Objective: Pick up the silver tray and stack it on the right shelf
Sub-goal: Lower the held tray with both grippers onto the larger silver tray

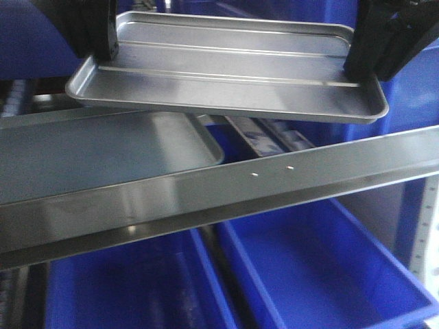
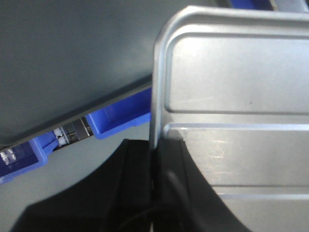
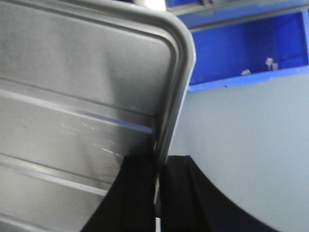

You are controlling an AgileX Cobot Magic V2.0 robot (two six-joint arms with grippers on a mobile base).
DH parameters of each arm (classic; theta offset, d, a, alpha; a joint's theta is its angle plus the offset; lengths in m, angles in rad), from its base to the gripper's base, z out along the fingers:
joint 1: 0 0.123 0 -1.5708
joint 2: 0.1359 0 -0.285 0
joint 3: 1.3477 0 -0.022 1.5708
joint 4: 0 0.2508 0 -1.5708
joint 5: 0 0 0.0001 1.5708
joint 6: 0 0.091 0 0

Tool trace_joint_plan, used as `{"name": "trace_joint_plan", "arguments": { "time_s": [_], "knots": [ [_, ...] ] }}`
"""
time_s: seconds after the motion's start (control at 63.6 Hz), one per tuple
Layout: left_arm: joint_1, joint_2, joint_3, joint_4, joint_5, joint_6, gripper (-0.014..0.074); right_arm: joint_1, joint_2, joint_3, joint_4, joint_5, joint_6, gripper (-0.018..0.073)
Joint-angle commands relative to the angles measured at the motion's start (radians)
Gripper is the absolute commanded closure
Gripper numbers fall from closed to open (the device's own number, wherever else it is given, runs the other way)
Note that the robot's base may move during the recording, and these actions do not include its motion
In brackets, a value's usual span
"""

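Silver tray (image 1: pixel 226 68) in air above right shelf (image 1: pixel 288 181), slightly tilted. Left gripper (image 1: pixel 104 46), right gripper (image 1: pixel 362 60): jaws pinched tight on tray's end rims. Risk: thin rim slips, tray drops crooked.

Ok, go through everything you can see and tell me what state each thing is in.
silver tray: held in the air above the right shelf, gripped at both short ends.
left gripper: shut on the silver tray's rim.
right gripper: shut on the opposite rim.
grey tray: lying flat on the right shelf, ungripped.
blue bins: open-topped, under the right shelf.
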Motion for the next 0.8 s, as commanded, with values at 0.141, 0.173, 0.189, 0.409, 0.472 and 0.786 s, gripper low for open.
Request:
{"name": "trace_joint_plan", "arguments": {
  "time_s": [0.141, 0.173, 0.189, 0.409, 0.472, 0.786],
  "knots": [
    [-0.004, -0.043, -0.038, 0.031, -0.044, -0.003, 0.0697, 0.001, -0.032, -0.037, -0.003, -0.038, -0.030, 0.0502],
    [-0.004, -0.043, -0.038, 0.031, -0.044, -0.003, 0.0697, 0.001, -0.032, -0.037, -0.003, -0.038, -0.030, 0.0502],
    [-0.004, -0.043, -0.038, 0.031, -0.044, -0.003, 0.0697, 0.001, -0.032, -0.037, -0.003, -0.038, -0.030, 0.0502],
    [-0.004, -0.043, -0.038, 0.031, -0.044, -0.003, 0.0697, 0.001, -0.032, -0.037, -0.003, -0.038, -0.030, 0.0502],
    [-0.004, -0.043, -0.038, 0.031, -0.044, -0.003, 0.0697, 0.001, -0.032, -0.037, -0.003, -0.038, -0.030, 0.0502],
    [-0.004, -0.043, -0.038, 0.031, -0.044, -0.003, 0.0697, 0.001, -0.032, -0.037, -0.003, -0.038, -0.030, 0.0502]
  ]
}}
